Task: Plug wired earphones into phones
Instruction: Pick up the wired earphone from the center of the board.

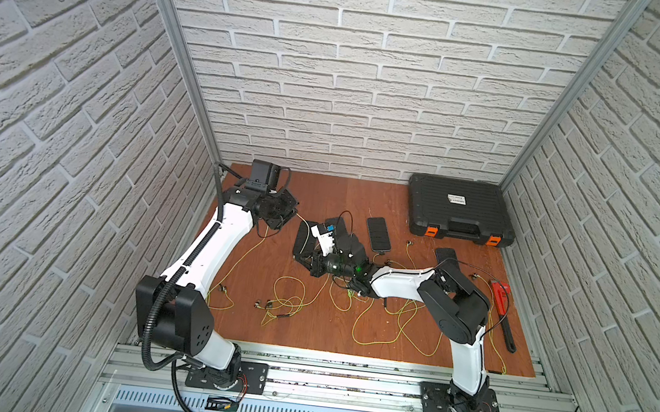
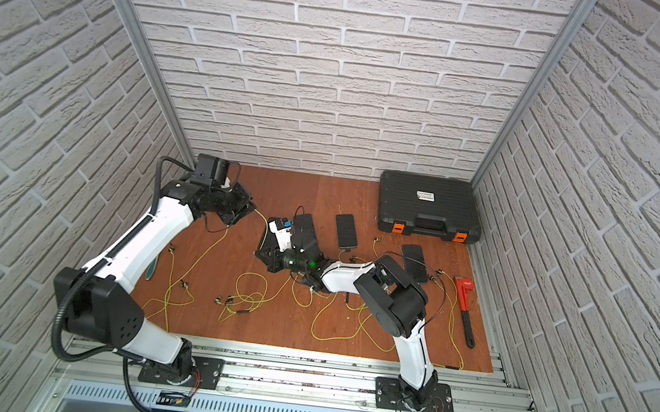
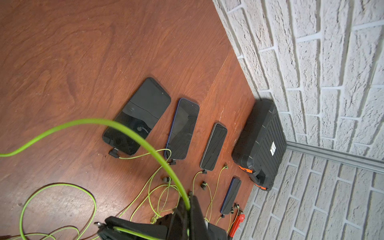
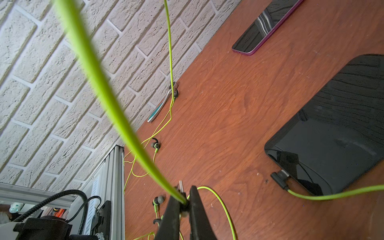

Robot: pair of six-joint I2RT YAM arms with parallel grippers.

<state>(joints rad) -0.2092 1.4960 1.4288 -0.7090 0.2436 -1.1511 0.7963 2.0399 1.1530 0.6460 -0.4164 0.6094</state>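
Several phones lie in a row on the wooden board: one (image 3: 137,116) and a second (image 3: 182,128) each have a dark plug at the near end, then a third (image 3: 214,145). The wired earphones (image 1: 289,299) trail in yellow-green loops over the front of the board. My left gripper (image 3: 188,204) is shut on one cord, and it hangs near the back left (image 1: 289,214). My right gripper (image 4: 185,199) is shut on a dark plug, whose metal tip (image 4: 181,185) pokes out beyond the fingers. It hovers mid-board (image 1: 307,262) beside a plugged phone (image 4: 332,135).
A ribbed black case (image 1: 459,214) with orange latches stands at the back right. A red pipe wrench (image 1: 502,304) lies along the right edge. A ratchet (image 4: 162,104) with a teal handle rests by the left wall. Brick walls close in three sides.
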